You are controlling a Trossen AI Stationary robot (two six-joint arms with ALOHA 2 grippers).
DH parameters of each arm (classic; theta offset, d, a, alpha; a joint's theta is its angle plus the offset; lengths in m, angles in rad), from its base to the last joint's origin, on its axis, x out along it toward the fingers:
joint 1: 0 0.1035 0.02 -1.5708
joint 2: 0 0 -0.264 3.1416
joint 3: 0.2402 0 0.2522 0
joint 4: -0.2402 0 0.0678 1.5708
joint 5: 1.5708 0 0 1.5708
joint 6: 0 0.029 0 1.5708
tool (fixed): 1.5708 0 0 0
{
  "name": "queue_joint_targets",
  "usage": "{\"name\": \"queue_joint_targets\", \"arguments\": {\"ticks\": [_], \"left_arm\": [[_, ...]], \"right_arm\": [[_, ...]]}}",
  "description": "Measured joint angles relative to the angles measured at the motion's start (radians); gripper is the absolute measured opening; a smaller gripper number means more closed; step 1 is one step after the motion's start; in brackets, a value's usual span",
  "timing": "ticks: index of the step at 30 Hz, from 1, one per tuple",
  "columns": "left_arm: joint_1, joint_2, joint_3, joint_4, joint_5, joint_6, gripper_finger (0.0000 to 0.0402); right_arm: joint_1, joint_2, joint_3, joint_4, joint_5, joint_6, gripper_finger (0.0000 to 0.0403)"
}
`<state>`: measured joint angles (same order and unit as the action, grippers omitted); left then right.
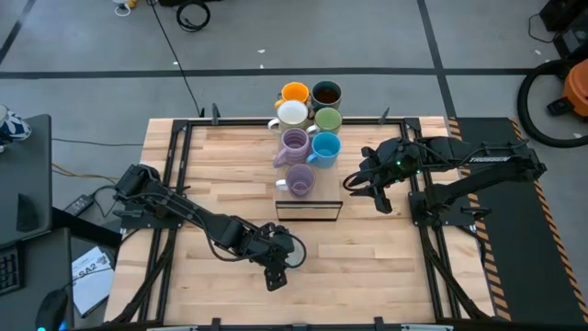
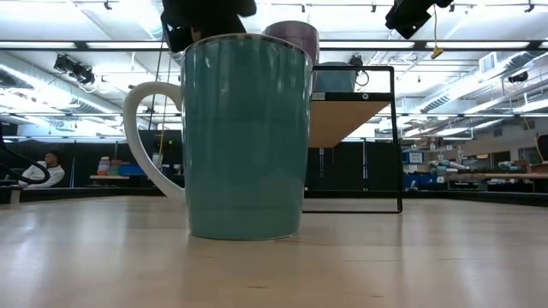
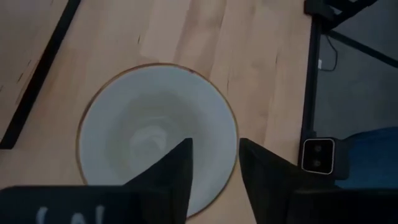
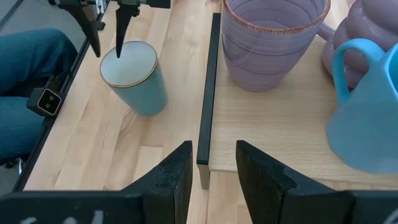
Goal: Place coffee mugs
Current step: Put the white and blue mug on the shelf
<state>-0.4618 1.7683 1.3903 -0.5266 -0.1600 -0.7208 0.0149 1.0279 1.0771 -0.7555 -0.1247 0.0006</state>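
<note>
In the high view's lower centre, the left end effector (image 1: 278, 273) hangs directly over the smooth teal mug (image 4: 133, 76), fingers parted astride its rim, gripping nothing; I judge it just set down. The mug stands upright on the surface (image 1: 230, 156), axis vertical, handle toward the low view's left. Upper centre, seven mugs (image 1: 308, 124) cluster. At right, the right end effector (image 1: 378, 198) waits, narrowly parted, empty.

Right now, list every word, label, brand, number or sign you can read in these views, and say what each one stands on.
Nothing reads clearly in any view.
White paper off the table's left edge: dark print, too small to read.
Left gripper housing: white marks, cut off and blurred.
Right gripper housing: faint pale marks, unreadable.
Smooth teal mug and lilac mug: no text shows.
</note>
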Motion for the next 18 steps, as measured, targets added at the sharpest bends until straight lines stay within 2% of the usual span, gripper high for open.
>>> {"name": "queue_joint_targets", "arguments": {"ticks": [4,12,18], "left_arm": [[0.005,0.0,0.0,0.01,0.005,0.001,0.0154],[0.029,-0.044,0.002,0.003,0.094,0.033,0.0157],[0.024,-0.126,0.003,-0.118,0.095,0.057,0.0157]], "right_arm": [[0.0,0.0,0.0,0.013,-0.002,0.016,0.0129],[0.011,0.001,0.0,0.147,-0.043,0.108,0.0129],[0.059,0.016,0.001,0.263,-0.06,0.172,0.0129]]}}
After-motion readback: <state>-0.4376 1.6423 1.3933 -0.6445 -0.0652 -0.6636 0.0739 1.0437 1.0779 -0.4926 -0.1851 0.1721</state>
